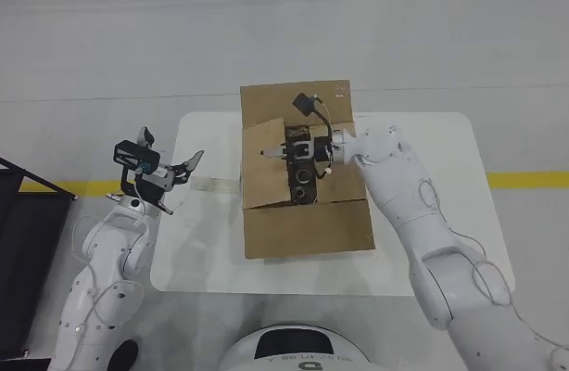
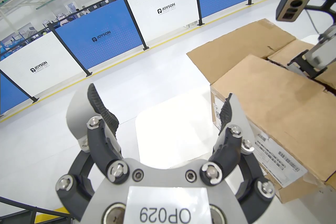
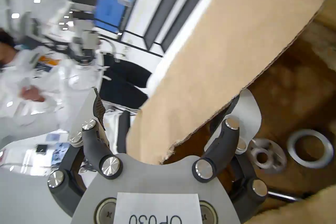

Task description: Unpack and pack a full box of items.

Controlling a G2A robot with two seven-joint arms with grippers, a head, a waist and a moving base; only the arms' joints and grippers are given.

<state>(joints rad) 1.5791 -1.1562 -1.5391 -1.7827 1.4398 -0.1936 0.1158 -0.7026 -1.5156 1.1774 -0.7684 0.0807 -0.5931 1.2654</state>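
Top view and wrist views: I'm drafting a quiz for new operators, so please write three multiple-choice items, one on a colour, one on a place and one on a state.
1. What colour is the table?
A) black B) yellow C) white
2. Where is the right tool?
A) off the table's left edge B) at the open box, astride a flap C) under the table
3. How is the left tool?
A) open and empty B) shut on the flap C) shut on the box wall

Key: 1 C, its bare top is white. 2 B, the flap stands between its jaws. 3 A, its jaws are spread around nothing.
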